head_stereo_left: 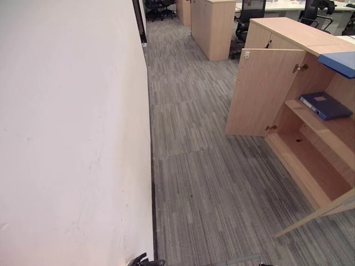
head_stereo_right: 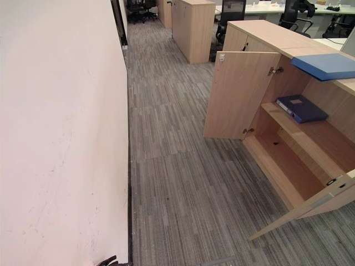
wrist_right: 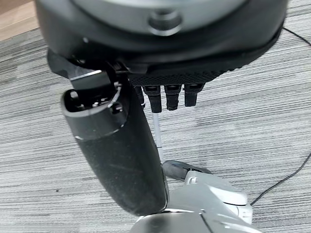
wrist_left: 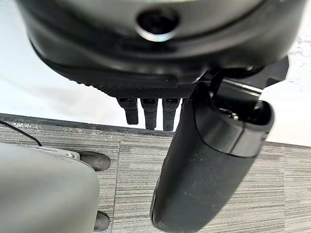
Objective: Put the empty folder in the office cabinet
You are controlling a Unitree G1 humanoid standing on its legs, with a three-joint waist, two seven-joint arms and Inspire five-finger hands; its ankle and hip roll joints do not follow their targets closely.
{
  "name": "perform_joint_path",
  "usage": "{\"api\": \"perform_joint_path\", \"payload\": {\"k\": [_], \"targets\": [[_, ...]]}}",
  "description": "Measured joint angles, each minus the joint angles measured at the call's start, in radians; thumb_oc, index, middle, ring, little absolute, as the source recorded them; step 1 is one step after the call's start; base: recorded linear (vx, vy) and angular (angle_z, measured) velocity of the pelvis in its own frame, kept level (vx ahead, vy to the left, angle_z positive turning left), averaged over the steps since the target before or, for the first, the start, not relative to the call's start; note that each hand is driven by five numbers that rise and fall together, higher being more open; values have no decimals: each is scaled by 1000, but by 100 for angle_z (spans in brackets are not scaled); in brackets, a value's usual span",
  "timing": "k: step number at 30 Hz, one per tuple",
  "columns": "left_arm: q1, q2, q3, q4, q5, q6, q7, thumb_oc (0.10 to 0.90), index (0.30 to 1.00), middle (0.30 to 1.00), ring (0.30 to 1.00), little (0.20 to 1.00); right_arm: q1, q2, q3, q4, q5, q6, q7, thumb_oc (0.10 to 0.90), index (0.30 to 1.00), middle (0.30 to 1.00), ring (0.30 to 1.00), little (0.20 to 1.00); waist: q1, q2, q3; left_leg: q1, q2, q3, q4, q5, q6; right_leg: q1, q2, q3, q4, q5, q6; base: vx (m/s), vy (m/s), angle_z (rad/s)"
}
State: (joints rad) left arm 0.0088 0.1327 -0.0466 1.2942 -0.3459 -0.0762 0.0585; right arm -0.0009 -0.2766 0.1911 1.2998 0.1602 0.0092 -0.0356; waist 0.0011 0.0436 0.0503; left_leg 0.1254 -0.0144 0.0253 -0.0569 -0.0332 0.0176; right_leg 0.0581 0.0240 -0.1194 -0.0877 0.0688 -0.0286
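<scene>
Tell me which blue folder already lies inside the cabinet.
The darker blue folder lying flat on the middle shelf; the lighter blue folder rests on the cabinet top.

Bright even light, soft shadows, sharp

Grey striped carpet floor [head_stereo_left: 194, 183] fills the centre of the frame, running from the bottom edge to the top. At the right stands an open wooden cabinet [head_stereo_left: 288, 39] resting on the floor, its door [head_stereo_left: 260, 91] swung out. On its middle shelf [head_stereo_left: 321, 130] a dark blue folder [head_stereo_left: 326, 105] lies flat. A lighter blue folder [head_stereo_right: 327, 65] lies on the cabinet's top at upper right. The bottom shelf [head_stereo_left: 310, 166] is bare.
</scene>
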Motion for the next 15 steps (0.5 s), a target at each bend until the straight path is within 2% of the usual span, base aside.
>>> {"api": "perform_joint_path", "payload": {"k": [7, 12, 15], "targets": [[-3, 0, -3, 1, 19, 6, 0, 800, 900, 900, 900, 900, 3, 0, 0, 11, 1, 0, -5, 800, 900, 900, 900, 900, -1, 1, 0, 0, 0, 1, 0, 0, 0, 0, 0, 1, 0, 1, 1, 0, 0, 0], [-17, 15, -78, 1, 103, 8, -8, 800, 900, 900, 900, 900, 0, -5, 3, 8, 0, -3, 1, 800, 900, 900, 900, 900, 0, 5, 4, 0, -2, 2, 0, 1, 1, 0, -2, 3, 0, 2, 2, 0, 0, 0], [-18, 16, -76, 1, 122, 7, -14, 800, 900, 900, 900, 900, 1, -6, 2, 10, 0, -3, 7, 800, 900, 900, 900, 900, -1, 4, 6, 0, -3, 2, 0, 1, 1, 0, -2, 3, 0, 2, 3, 0, 0, 0]]}}
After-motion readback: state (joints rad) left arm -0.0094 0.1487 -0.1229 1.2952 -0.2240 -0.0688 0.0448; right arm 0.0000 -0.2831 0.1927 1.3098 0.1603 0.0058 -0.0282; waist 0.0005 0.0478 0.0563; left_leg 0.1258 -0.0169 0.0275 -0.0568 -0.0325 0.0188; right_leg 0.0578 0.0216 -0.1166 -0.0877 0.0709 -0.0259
